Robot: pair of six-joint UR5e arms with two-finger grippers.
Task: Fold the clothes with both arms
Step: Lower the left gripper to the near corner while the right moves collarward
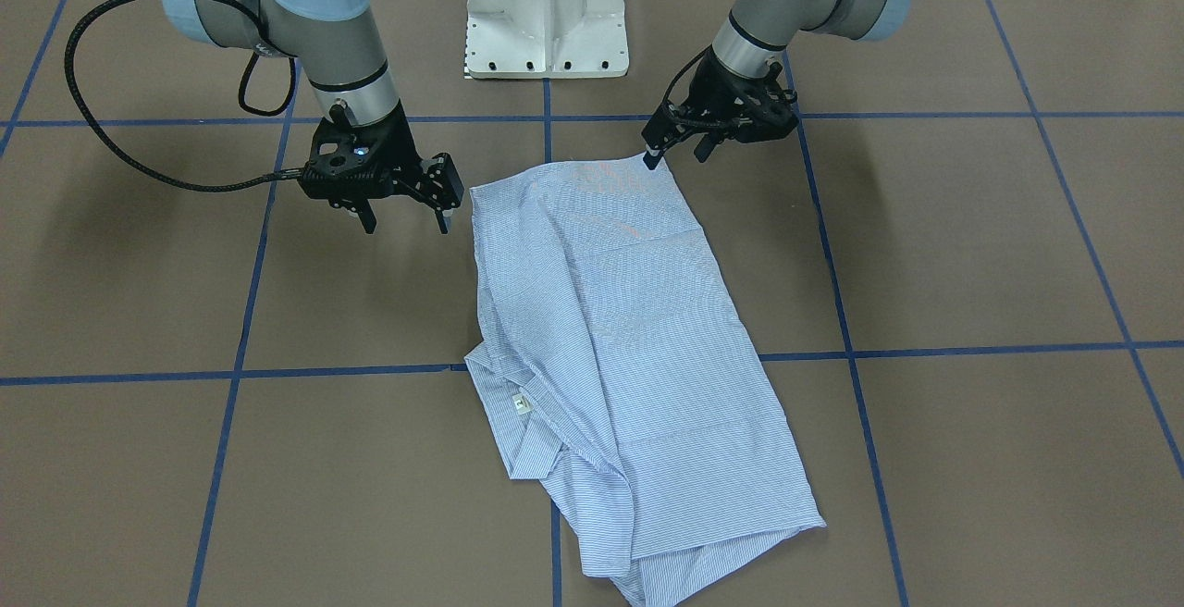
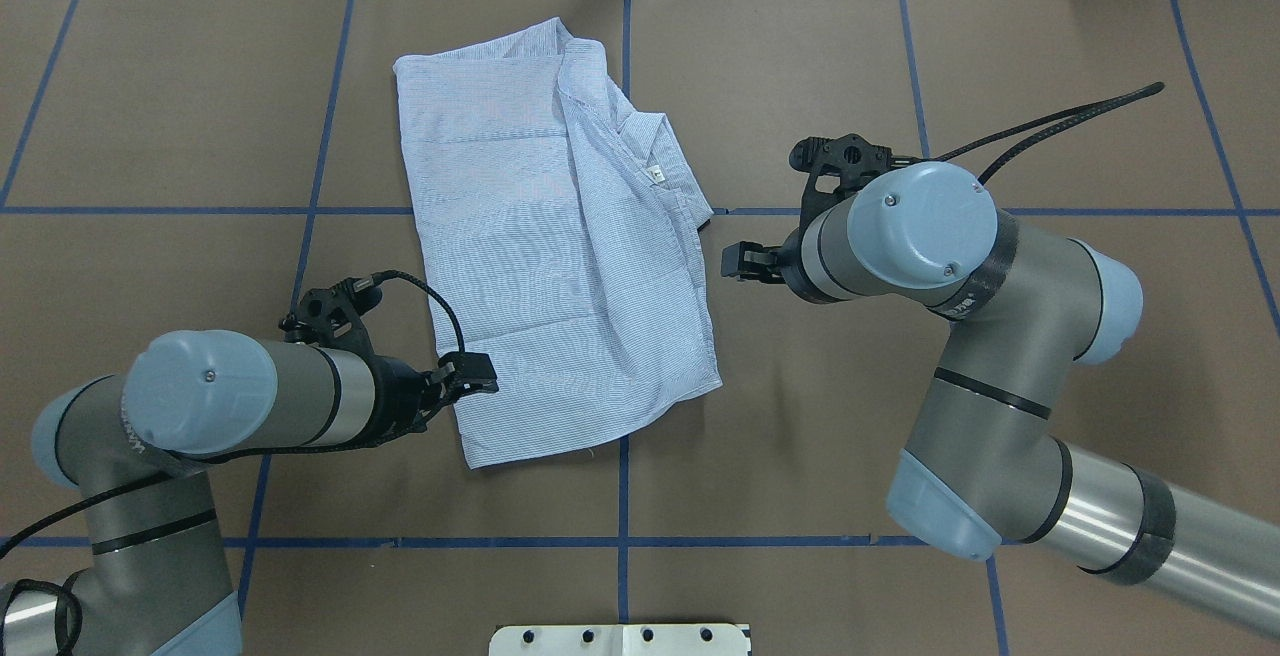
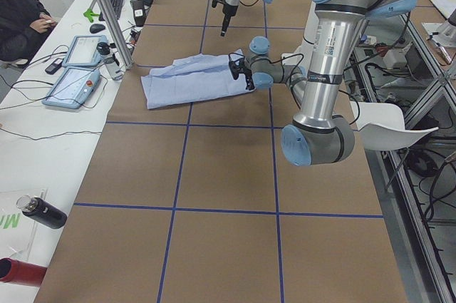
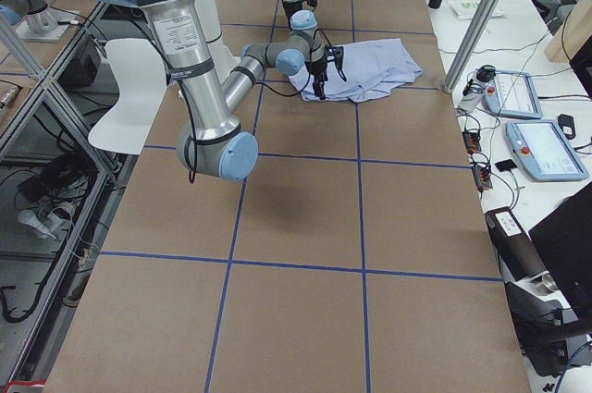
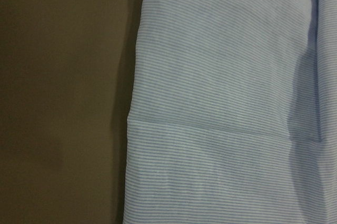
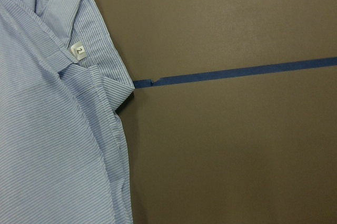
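shirt: long strip on tabletop, collar at far end | left tool: jaws apart, at near hem corner | right tool: wide, just beside opposite near corner, not touching | why: probably flanking hem to fold toward collar

The tally
One light-blue, white-striped button-up shirt; two grey-metal jointed arms, left arm and right arm; two black two-finger grippers, left gripper, right gripper.
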